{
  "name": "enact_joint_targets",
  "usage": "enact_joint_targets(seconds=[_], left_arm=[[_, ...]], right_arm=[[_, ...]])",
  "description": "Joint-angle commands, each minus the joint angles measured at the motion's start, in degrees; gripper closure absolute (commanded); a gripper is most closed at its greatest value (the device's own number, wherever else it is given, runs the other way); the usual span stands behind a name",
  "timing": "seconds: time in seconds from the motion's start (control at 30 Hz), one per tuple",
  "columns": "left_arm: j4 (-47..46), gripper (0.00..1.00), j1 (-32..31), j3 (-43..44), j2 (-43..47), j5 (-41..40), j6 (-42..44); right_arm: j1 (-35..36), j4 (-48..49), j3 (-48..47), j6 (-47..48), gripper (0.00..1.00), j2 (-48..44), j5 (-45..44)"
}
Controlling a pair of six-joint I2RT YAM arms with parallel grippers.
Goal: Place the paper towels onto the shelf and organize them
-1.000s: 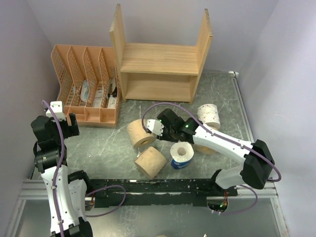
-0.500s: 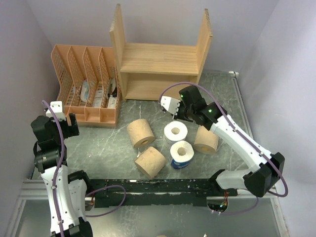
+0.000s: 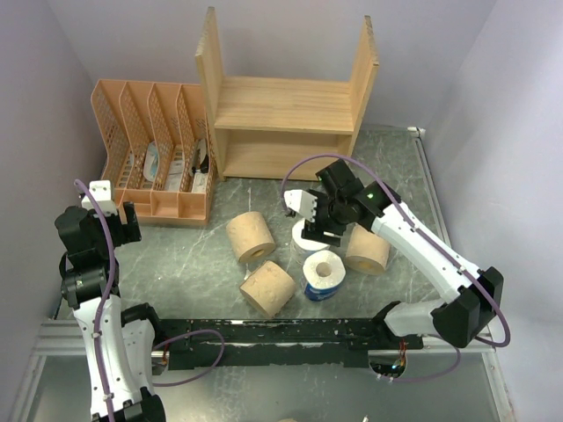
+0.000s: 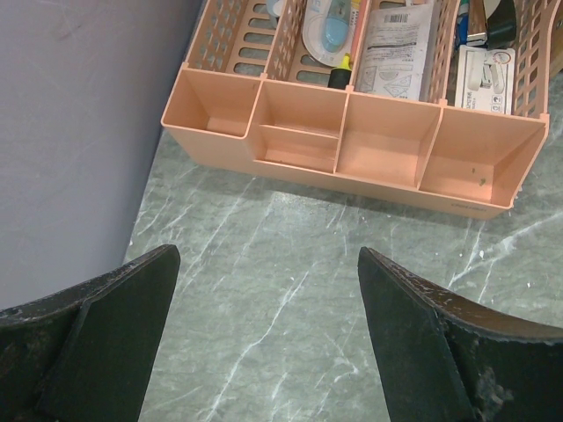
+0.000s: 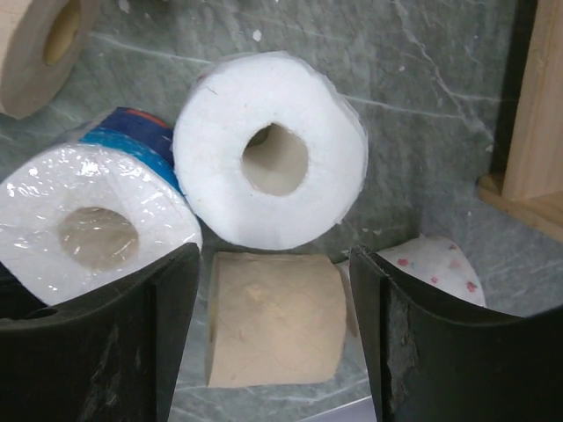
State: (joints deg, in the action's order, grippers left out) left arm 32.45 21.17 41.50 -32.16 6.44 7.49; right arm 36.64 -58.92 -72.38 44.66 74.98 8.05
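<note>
The wooden shelf (image 3: 281, 105) stands empty at the back. Three tan rolls lie on the table (image 3: 251, 236), (image 3: 268, 288), (image 3: 367, 251). The blue-wrapped roll (image 3: 323, 274) stands at the front. My right gripper (image 3: 315, 231) is open, low over a white roll (image 3: 300, 236) that it mostly hides. In the right wrist view the gripper (image 5: 274, 255) is open and empty. The white roll (image 5: 270, 149) is just ahead of its tips, a tan roll (image 5: 273, 330) shows between its fingers, the blue-wrapped roll (image 5: 88, 220) is left and a printed white roll (image 5: 435, 268) is right. My left gripper (image 3: 123, 224) (image 4: 268, 259) is open and empty.
The orange lattice organizer (image 3: 149, 149) (image 4: 352, 154) holds papers and small items left of the shelf, right in front of my left gripper. The shelf's side panel (image 5: 538, 114) is at the right edge of the right wrist view. Walls close in on both sides.
My right gripper swung from beside the left tan roll back toward the shelf, then moved over the white roll. The arm now hides the printed roll. The left arm has not moved.
</note>
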Motion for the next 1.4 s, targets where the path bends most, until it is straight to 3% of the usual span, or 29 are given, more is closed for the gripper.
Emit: enact_joint_targets(seconds=[0.0,0.5,1.13,1.37], left_arm=[[-0.8,0.05,0.3,0.9,0.0,0.0,-0.1],[-0.8,0.05,0.3,0.8,1.1,0.8,0.2],[-0.8,0.05,0.3,0.9,0.7,0.6,0.1],[-0.8,0.05,0.3,0.8,0.7,0.5,0.1]], right_arm=[[1.0,0.7,1.1,-3.3,0.33,-1.1,3.3],[1.9,10.7,6.7,-10.5,0.34,3.6,3.6],[2.0,10.4,7.9,-11.3,0.34,8.3,6.7],[2.5,12.0,9.5,-11.9,0.54,8.3,3.8]])
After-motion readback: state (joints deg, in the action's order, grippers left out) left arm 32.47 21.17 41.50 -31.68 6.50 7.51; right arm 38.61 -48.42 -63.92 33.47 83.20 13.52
